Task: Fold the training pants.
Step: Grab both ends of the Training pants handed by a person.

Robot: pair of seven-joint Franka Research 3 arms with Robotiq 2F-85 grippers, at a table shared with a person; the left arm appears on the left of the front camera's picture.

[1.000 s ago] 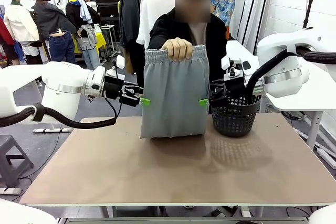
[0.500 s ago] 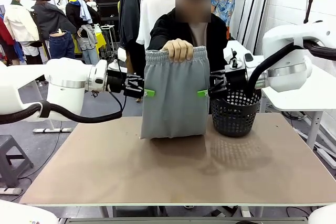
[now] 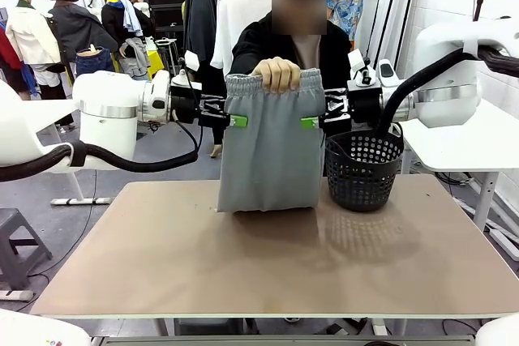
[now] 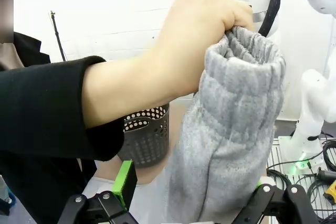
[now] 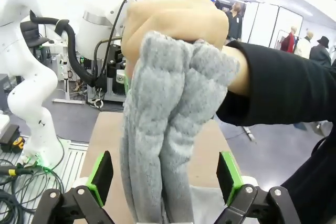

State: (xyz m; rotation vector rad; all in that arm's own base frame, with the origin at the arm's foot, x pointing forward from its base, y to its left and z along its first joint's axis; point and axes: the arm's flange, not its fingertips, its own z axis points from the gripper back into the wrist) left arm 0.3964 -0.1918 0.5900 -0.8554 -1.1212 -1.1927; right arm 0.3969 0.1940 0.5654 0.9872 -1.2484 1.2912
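Observation:
A person's hand (image 3: pixel 276 75) holds the light grey training pants (image 3: pixel 268 160) up by the gathered waistband, and their lower end rests on the table (image 3: pixel 243 273). My left gripper (image 3: pixel 236 121) is at the pants' left edge, just below the waistband. My right gripper (image 3: pixel 310 122) is at the right edge at the same height. In the left wrist view the pants (image 4: pixel 226 145) hang between the open fingers of the left gripper (image 4: pixel 191 200). In the right wrist view the pants (image 5: pixel 157 140) likewise hang between the spread green pads (image 5: pixel 228 176) of the right gripper (image 5: pixel 164 182).
A black perforated basket (image 3: pixel 363 169) stands on the table right of the pants, under my right arm. The person stands at the table's far edge behind the pants. The brown tabletop in front of the pants is bare.
Both grippers have risen and moved inward, from beside the pants' middle to their side edges just below the waistband. The person's hand and the pants have stayed still.

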